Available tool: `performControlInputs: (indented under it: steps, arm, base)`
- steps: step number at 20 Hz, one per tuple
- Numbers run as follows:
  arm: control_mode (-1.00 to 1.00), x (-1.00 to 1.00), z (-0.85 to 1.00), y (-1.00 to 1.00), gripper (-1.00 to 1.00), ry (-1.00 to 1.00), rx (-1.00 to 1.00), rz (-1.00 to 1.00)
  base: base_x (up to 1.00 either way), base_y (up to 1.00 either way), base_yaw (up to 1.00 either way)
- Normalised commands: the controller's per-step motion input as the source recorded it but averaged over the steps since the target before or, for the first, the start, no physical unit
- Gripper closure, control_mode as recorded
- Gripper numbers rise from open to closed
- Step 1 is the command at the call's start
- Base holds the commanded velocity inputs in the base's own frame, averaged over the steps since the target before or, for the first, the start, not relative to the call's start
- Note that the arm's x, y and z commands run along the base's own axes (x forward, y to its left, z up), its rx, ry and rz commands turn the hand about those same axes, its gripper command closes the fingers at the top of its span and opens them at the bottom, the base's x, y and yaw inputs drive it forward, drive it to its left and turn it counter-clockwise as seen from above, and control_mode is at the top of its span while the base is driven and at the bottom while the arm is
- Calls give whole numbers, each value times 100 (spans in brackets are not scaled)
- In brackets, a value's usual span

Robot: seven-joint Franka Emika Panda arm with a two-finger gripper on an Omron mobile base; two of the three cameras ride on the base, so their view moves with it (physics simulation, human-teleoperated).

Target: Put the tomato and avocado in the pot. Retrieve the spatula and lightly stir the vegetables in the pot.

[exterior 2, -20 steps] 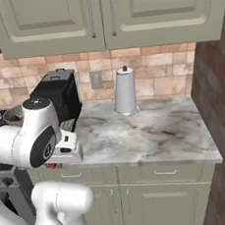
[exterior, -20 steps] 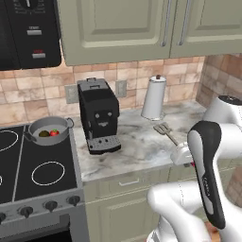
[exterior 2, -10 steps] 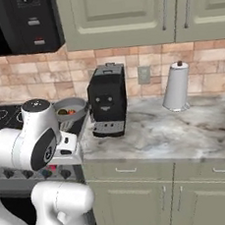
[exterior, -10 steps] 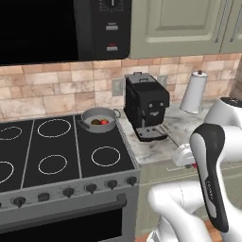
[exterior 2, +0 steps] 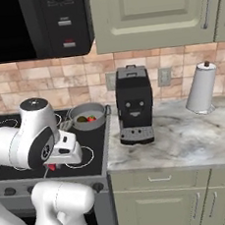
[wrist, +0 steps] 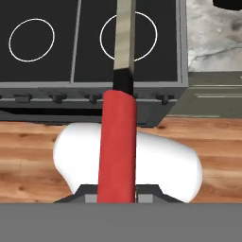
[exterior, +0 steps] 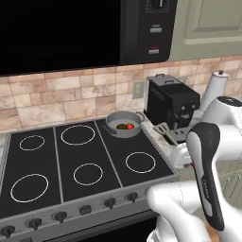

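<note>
My gripper (wrist: 118, 193) is shut on the red handle (wrist: 117, 142) of the spatula, whose flat grey shaft (wrist: 125, 38) points out over the stove's front edge. In the left base view the spatula's grey blade (exterior: 162, 128) lies just right of the pot (exterior: 118, 118). The shallow grey pot (exterior 2: 95, 110) stands on the stove's back right burner. Inside it lie the red tomato (exterior: 130, 126) (exterior 2: 91, 119) and the dark green avocado (exterior: 121, 126) (exterior 2: 81, 119). From the right base view, my gripper (exterior 2: 55, 160) hangs in front of the stove, apart from the pot.
The black stove top (exterior: 75, 160) has several burner rings and knobs along its front. A black coffee machine (exterior 2: 133, 104) stands on the marble counter (exterior 2: 187, 140) right of the pot, with a paper towel roll (exterior 2: 201, 89) further right. A microwave (exterior: 61, 33) hangs above.
The base has driven left, so the whole scene has slid right and the stove has come fully into view. The spatula stays in my shut gripper.
</note>
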Motion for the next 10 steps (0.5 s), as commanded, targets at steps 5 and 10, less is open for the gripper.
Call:
performControlInputs:
  steps: [5, 10]
  arm:
    - [100, 0, 0, 0, 100, 0, 0, 0]
    - [100, 0, 0, 0, 100, 0, 0, 0]
  base:
    - [26, 30, -12]
    - [0, 0, 0]
